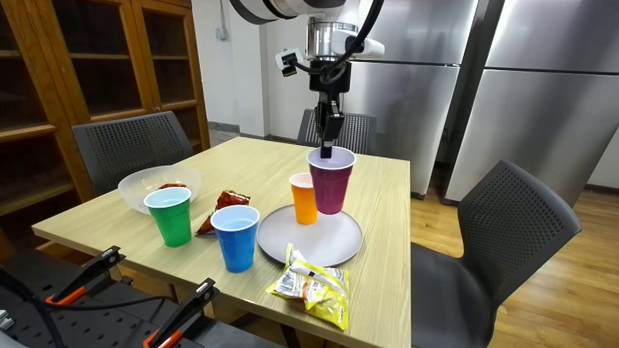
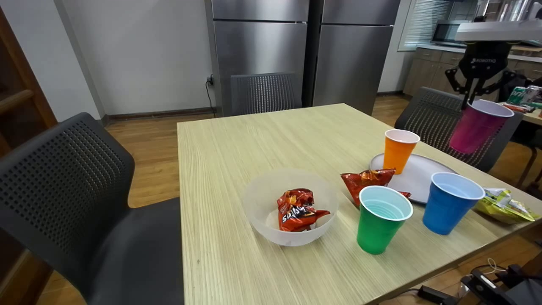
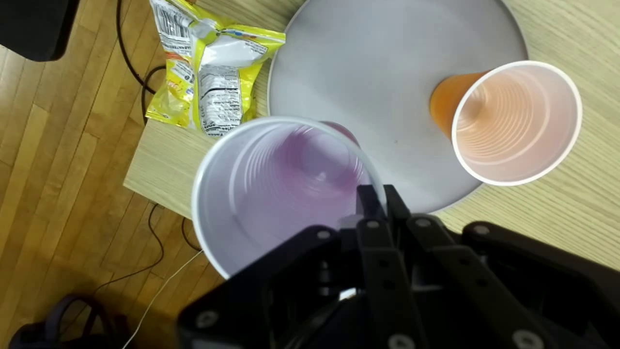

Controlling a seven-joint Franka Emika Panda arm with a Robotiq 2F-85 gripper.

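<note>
Purple cup is held aloft, rim pinched in the narrowed fingers of the gripper, near an edge of the table, well apart from the orange cup. Broad stretch of the table is seen beside the bowl. Counted here: four cups, three snack bags, one plate, one bowl.

- Arm: white, enters at top edge in an exterior view.
- Wrist: silver section, roughly vertical.
- Gripper: black, points down in both exterior views, clamped.
- Fingers: 2, side by side, pinched nearly together.
</note>
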